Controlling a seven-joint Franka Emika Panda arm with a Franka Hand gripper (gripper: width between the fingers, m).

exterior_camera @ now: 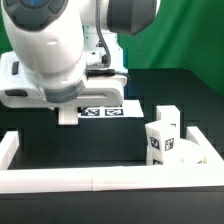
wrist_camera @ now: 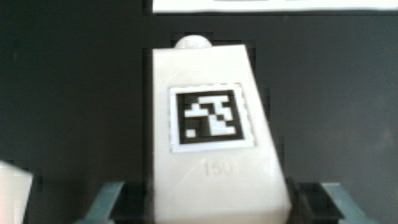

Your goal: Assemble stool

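In the wrist view a chunky white leg [wrist_camera: 214, 120] with a black-and-white tag fills the middle, its rounded end pointing away over the black table. My gripper [wrist_camera: 219, 206] is shut on its wide end, with one finger on each side. In the exterior view the gripper shows below the arm's bulk. The round white seat [exterior_camera: 190, 153] lies in the corner of the rails on the exterior view's right. A tagged leg [exterior_camera: 160, 140] stands upright beside the seat, and another tagged piece [exterior_camera: 170, 119] stands behind it.
The marker board [exterior_camera: 108, 111] lies flat under the arm, and its edge also shows in the wrist view [wrist_camera: 267, 5]. White border rails [exterior_camera: 90, 180] frame the black table at the front and both sides. A white edge [wrist_camera: 15, 192] shows beside the gripper.
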